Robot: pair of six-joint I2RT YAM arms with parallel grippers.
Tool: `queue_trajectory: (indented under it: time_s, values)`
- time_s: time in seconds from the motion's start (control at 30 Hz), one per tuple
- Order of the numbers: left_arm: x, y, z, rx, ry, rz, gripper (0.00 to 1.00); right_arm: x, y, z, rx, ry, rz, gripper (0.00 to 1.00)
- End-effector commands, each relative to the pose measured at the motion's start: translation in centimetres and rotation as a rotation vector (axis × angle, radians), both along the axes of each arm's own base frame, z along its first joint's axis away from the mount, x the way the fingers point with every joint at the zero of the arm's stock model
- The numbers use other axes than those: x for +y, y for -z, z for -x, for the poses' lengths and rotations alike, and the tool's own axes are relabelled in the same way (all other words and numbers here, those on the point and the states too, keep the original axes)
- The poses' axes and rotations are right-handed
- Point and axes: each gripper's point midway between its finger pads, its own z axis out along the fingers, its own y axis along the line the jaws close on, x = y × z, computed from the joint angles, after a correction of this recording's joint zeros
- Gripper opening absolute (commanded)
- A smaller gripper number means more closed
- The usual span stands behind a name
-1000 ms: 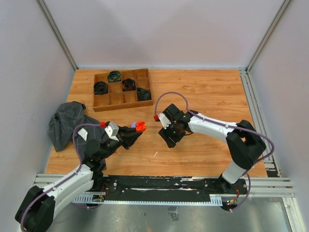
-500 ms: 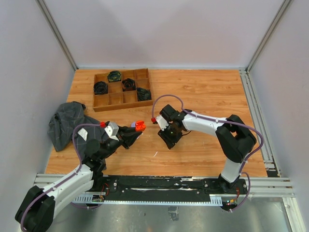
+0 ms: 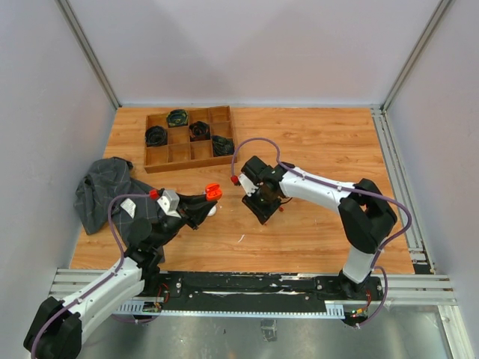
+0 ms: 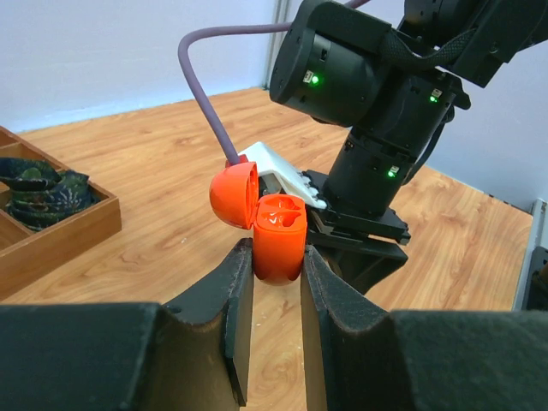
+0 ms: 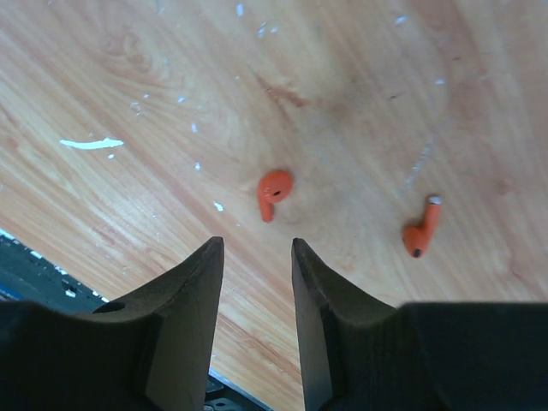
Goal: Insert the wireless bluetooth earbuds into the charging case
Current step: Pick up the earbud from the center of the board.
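The lid-open charging case (image 4: 278, 244) is clamped by the left tool (image 4: 276, 276). The right tool (image 5: 254, 255), narrowly parted and empty, should be centred over the mid-frame earbud (image 5: 273, 193) on the desk (image 5: 360, 86) before closing.

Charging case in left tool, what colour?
Orange-red charging case, lid flipped open; left wrist view shows it best.

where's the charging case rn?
The charging case is clamped lid-open in the left gripper, held off the table left of centre in the top view. It is just left of the right gripper, which hovers open over the two earbuds.
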Motion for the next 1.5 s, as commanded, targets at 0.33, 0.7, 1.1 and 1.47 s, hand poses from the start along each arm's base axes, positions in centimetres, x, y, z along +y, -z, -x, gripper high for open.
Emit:
queue_trajectory:
  time_s: [0.33,0.7,1.1,1.47]
  values:
    - [0.5,-0.2,-0.1,-0.021,-0.033,0.01,0.0,0.5,1.5,-1.7,-0.043,-0.011,0.167,0.35]
    - [0.4,-0.2,-0.1,-0.018,-0.027,0.009,0.0,-0.1,4.1,-0.9,0.004,-0.039,0.248,0.31]
    - [0.4,-0.6,0.2,-0.03,-0.018,0.017,0.0,0.6,2.1,-0.8,-0.057,-0.037,0.174,0.17]
    - [0.8,-1.2,0.6,-0.068,-0.026,0.041,0.0,3.8,-5.4,-2.5,-0.29,-0.039,-0.121,0.12]
